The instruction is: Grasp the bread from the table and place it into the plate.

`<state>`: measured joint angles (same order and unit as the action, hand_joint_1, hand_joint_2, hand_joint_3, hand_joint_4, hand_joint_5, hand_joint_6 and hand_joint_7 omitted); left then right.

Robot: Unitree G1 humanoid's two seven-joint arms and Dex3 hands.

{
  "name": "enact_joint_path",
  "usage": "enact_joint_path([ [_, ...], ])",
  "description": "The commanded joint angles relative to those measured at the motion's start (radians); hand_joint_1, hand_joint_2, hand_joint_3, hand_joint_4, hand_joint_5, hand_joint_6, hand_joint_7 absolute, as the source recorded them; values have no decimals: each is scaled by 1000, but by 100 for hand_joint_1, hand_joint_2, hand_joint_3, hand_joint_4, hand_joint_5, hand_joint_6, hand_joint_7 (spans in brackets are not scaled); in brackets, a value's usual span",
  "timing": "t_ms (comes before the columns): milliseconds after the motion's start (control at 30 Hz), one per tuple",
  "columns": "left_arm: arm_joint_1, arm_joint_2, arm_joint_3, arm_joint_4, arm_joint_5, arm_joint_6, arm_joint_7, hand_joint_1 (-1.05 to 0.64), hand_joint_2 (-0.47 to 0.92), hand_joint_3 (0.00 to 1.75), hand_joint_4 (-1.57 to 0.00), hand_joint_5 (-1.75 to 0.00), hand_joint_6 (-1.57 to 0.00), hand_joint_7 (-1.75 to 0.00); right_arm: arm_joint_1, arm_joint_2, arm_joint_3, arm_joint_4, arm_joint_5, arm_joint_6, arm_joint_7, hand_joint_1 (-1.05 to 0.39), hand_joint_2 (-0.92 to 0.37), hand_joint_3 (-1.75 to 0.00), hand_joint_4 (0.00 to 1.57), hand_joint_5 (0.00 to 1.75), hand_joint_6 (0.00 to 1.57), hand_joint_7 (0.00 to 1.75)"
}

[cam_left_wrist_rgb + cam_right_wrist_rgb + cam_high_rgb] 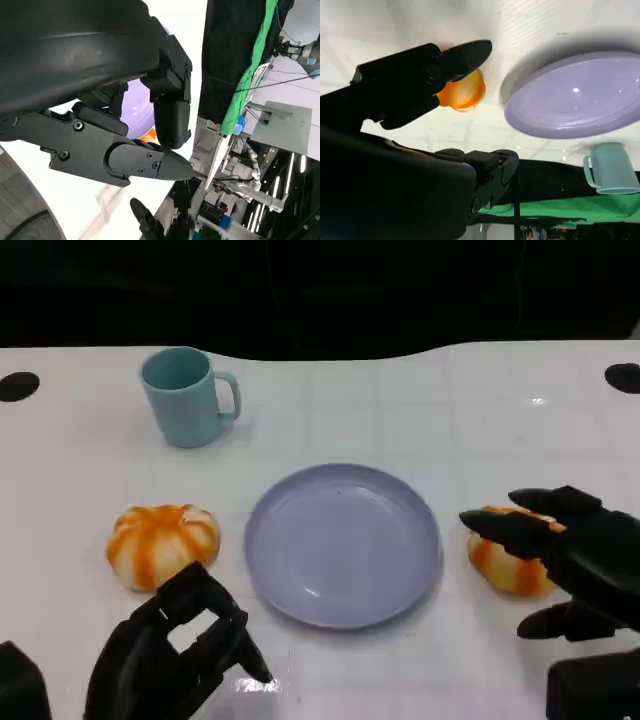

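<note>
Right now my right hand [575, 560] hovers over the bread [508, 558] that lies on the white counter [400, 400] just right of the lilac plate [343, 542]. Its fingers [510, 528] are spread above and around the bun, with the thumb lower and nearer me; nothing is gripped, and I cannot tell whether any finger touches the crust. From the right wrist view the same orange-striped bread [465, 92] peeks out past one fingertip, close beside the plate [575, 97], with a teal mug [610, 167] beyond it.

My left hand [175, 650] hovers well above the counter at the near edge, fingers curled loosely inward and holding nothing. Just ahead of it lies a second orange-and-white bun [162, 543], left of the plate and apart from it. The mug [188, 396] stands upright farther back on the left, handle pointing right. The plate itself holds nothing.
</note>
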<state>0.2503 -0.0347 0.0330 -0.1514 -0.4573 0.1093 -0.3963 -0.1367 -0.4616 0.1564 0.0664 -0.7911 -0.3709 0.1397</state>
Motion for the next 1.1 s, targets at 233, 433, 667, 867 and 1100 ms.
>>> enact_joint_path([
  [233,12,6,4,-25,-4,9,10,-62,91,16,-68,-175,-55,-160,-138,-33,118,215,-110,55,-134,-45,-79,-1,1,38,25,1],
  [433,14,5,1,-28,1,7,11,-62,91,16,-69,-175,-55,-161,-194,-41,176,292,-147,95,-141,-42,-80,-1,2,36,25,1],
  [667,17,3,0,-35,-1,12,17,-63,91,15,-69,-175,-56,-161,-242,-38,217,353,-135,125,-111,-39,-81,0,11,23,27,0],
  [867,19,2,-2,-39,-3,15,20,-63,91,15,-69,-175,-56,-160,-264,-30,242,365,-125,135,-95,-37,-81,0,16,19,27,0],
  [1100,23,3,-5,-49,-2,14,21,-63,92,14,-69,-175,-57,-160,-283,-21,266,369,-113,141,-107,-32,-80,0,25,17,33,2],
])
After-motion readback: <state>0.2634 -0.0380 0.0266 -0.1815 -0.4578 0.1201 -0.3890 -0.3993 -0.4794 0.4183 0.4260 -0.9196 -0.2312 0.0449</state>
